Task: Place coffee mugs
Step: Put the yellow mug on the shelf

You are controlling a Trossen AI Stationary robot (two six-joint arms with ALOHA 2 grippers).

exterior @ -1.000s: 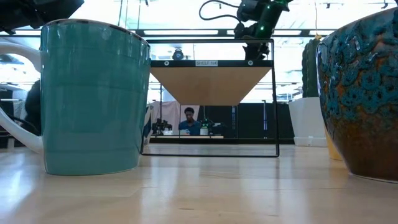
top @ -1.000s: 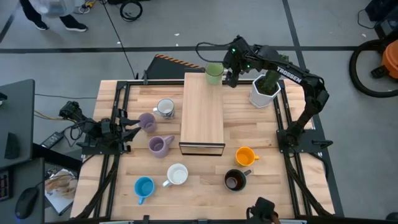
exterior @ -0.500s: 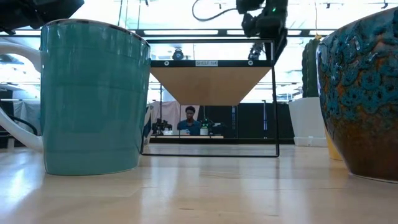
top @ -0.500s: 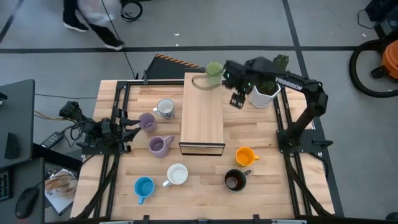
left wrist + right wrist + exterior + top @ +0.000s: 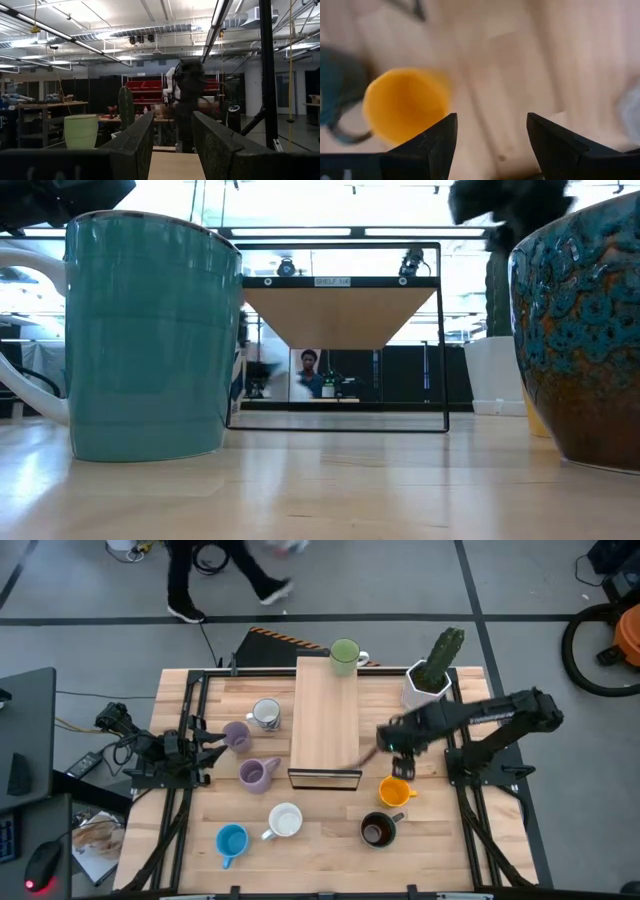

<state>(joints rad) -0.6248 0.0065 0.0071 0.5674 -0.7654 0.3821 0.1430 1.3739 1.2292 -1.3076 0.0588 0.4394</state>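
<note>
Right claw (image 5: 397,752) now above seven table mugs, one shelved.

The tabletop (image 5: 330,830) is pale wood with a smooth, lightly sheened finish, framed in dark metal rails. The shelf (image 5: 325,720) at its centre has a matt light-wood top on thin black metal legs. The blue mug (image 5: 150,335) looks like glazed ceramic with faint turning rings; the dark brown mug (image 5: 580,330) at three o'clock in the low view has a glossy, mottled, rough-textured glaze. The orange mug (image 5: 405,105) appears smooth. The right tool (image 5: 490,140) has matt black, finely grained fingers.
</note>
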